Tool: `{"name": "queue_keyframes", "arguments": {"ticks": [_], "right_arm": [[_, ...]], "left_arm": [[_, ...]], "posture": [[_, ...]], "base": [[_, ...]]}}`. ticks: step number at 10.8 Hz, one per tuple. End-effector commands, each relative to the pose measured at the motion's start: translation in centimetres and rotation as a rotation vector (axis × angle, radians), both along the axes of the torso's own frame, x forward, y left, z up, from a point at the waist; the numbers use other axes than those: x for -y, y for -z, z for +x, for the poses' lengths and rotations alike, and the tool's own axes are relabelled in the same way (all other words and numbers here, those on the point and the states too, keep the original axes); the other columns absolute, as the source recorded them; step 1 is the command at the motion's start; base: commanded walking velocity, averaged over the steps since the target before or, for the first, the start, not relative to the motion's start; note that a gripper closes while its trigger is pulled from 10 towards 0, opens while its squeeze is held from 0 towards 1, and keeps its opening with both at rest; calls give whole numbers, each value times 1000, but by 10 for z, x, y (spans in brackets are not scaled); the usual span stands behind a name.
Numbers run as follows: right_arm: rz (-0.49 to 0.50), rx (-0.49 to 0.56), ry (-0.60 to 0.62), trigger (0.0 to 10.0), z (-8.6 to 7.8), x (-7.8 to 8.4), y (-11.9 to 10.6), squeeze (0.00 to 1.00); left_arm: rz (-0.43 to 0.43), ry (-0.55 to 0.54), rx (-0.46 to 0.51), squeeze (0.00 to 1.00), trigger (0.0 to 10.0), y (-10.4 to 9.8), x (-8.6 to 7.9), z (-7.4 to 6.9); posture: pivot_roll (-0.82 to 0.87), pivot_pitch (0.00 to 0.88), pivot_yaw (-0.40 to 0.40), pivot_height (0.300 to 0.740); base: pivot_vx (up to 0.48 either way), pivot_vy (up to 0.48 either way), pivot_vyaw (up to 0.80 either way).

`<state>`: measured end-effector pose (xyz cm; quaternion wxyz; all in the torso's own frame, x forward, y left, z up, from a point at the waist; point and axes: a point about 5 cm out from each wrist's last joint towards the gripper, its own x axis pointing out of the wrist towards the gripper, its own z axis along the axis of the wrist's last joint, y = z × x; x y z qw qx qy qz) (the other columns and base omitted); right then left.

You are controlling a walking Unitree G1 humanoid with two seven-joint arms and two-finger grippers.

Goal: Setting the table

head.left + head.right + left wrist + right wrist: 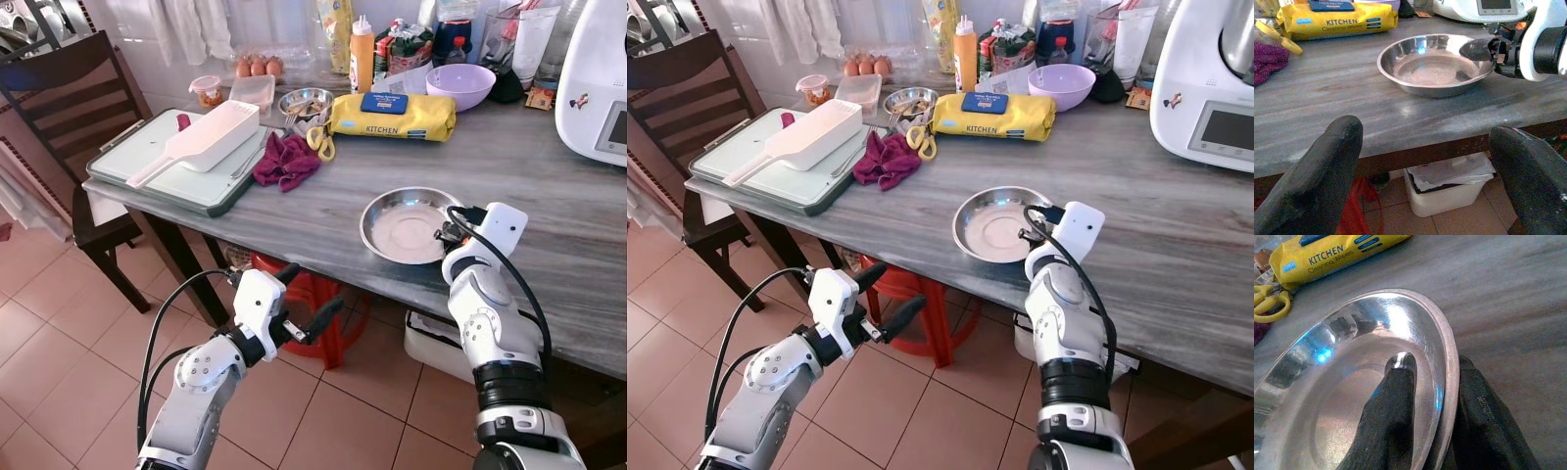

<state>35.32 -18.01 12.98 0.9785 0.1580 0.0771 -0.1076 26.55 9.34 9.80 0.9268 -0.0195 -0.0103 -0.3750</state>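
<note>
Pinching the near-right rim of the steel plate (407, 224), the right gripper (453, 233) reaches over the grey table (549, 186) in the left eye view, while the left gripper (306, 297) hangs spread open below the table edge. The left wrist view adds a white bin (1442, 188) under the table. The right wrist view shows one finger (1393, 406) inside the rim, one outside, and the yellow wipes pack (1332, 254) beyond.

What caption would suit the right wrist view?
Right hand pinching the rim of a steel plate on the grey table.
</note>
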Motion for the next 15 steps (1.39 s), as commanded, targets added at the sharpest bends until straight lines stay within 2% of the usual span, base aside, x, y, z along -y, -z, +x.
{"name": "queue_keyframes", "arguments": {"ticks": [1,6,10,12,14,15], "right_arm": [[-1,-7,-31,10000,3,-10,0,1000],[11,-14,-39,10000,2,-12,6,1000],[-5,92,-64,10000,0,-14,-12,1000],[-95,142,-122,10000,-2,-18,-22,1000],[-251,324,-256,10000,-17,-35,-47,1000],[-281,356,-280,10000,-23,-37,-51,1000]], "left_arm": [[9,4,18,0,10000,-3,0,1],[9,11,22,0,10000,-3,2,2],[15,14,30,0,10000,-4,2,4],[15,12,32,0,10000,-4,2,5],[15,0,39,0,10000,-5,1,6],[13,-6,41,0,10000,-5,1,7]], "posture": [[-64,80,108,740],[-65,74,117,740],[-67,69,122,740],[-67,65,122,740],[-69,60,120,740],[-71,59,120,740]], "base": [[0,0,0],[0,0,0],[0,0,0],[0,0,0],[0,0,0],[0,0,0]]}}
